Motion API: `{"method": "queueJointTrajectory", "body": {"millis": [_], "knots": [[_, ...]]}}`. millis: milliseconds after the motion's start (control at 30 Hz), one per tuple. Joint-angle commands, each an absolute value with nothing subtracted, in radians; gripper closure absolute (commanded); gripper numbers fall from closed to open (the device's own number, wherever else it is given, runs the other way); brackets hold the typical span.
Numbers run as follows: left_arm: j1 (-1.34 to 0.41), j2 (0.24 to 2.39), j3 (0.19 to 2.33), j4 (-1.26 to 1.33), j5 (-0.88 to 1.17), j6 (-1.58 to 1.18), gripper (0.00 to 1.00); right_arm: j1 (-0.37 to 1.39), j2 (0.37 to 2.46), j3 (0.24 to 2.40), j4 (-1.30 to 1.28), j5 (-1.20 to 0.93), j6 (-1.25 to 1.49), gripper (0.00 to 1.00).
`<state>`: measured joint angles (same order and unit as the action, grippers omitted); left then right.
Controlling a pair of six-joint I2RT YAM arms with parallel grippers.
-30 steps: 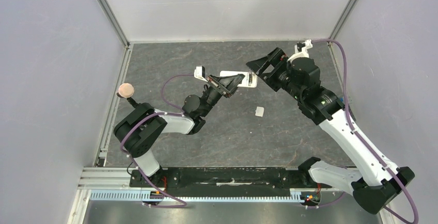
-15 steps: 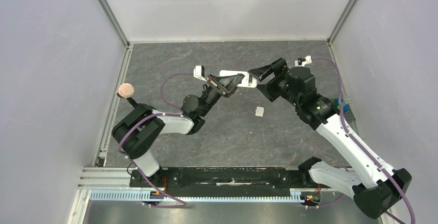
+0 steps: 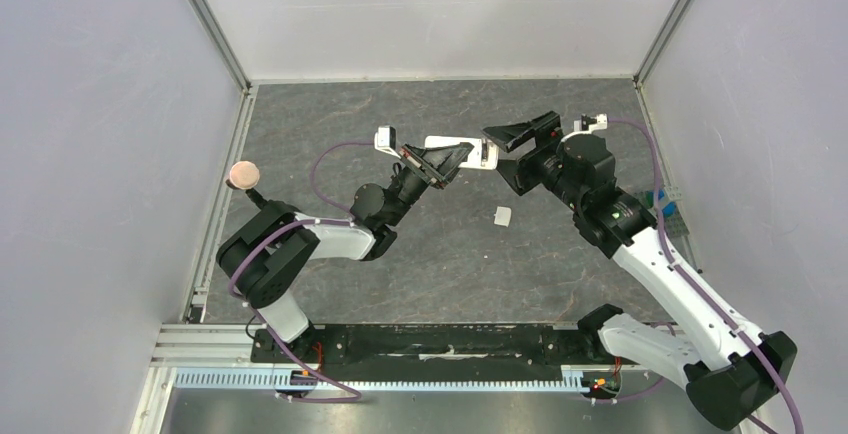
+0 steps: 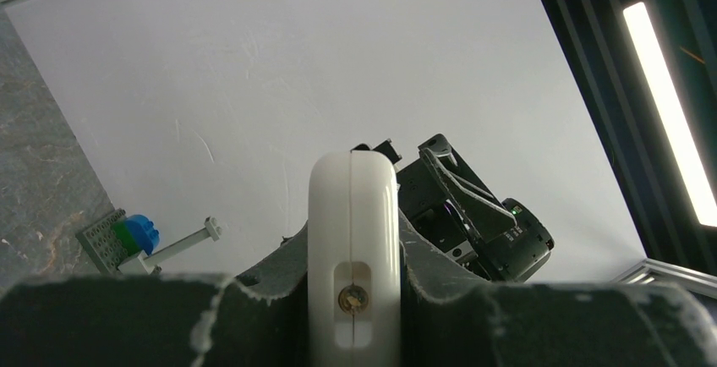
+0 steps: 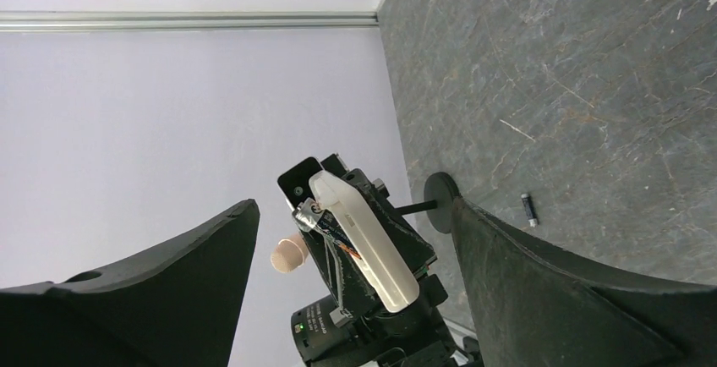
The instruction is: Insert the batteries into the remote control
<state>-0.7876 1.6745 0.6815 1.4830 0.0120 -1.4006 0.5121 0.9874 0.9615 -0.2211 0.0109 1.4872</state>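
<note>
Left end effector (image 3: pixel 447 161): closed on the remote control (image 4: pixel 353 232), gripping it edge-on between both fingers. The handset is lifted off the tabletop (image 3: pixel 330 114). Its free end sticks out past the fingertips toward the right arm.

Right end effector (image 3: pixel 497 151): fingers spread wide and holding nothing. It faces the left end effector at an angle. In the right wrist view the remote control sits in the gap between the two fingers (image 5: pixel 169 282), ahead of them and touching neither. From above, the fingertips bracket the handset's free end; I cannot tell whether they touch it.

One battery (image 5: pixel 528 208) lies loose on the tabletop below and beyond the right end effector, clear of both arms.

Small white cover (image 3: pixel 501 216): flat on the tabletop, nearer the arm bases than the right end effector, and untouched.

Pink ball (image 3: pixel 244 173): out to the left of the left arm, well apart from its end effector.
</note>
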Motion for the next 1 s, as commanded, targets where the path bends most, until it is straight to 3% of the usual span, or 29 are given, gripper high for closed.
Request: {"method": "queueJointTrajectory", "body": {"millis": [0, 233, 667, 967], "knots": [[-0.793, 1.646, 0.706, 1.555, 0.026, -1.334, 0.98, 0.5, 0.972, 0.953, -0.156, 0.003, 1.534, 0.15], [-0.796, 1.649, 0.706, 1.556, 0.026, -1.331, 0.98, 0.491, 0.982, 0.937, -0.13, -0.034, 1.569, 0.27], [-0.799, 1.645, 0.705, 1.554, 0.026, -1.319, 0.98, 0.482, 1.009, 0.933, -0.111, -0.075, 1.581, 0.33], [-0.801, 1.643, 0.709, 1.554, 0.012, -1.315, 0.98, 0.479, 1.011, 0.92, -0.106, -0.094, 1.591, 0.45]]}}
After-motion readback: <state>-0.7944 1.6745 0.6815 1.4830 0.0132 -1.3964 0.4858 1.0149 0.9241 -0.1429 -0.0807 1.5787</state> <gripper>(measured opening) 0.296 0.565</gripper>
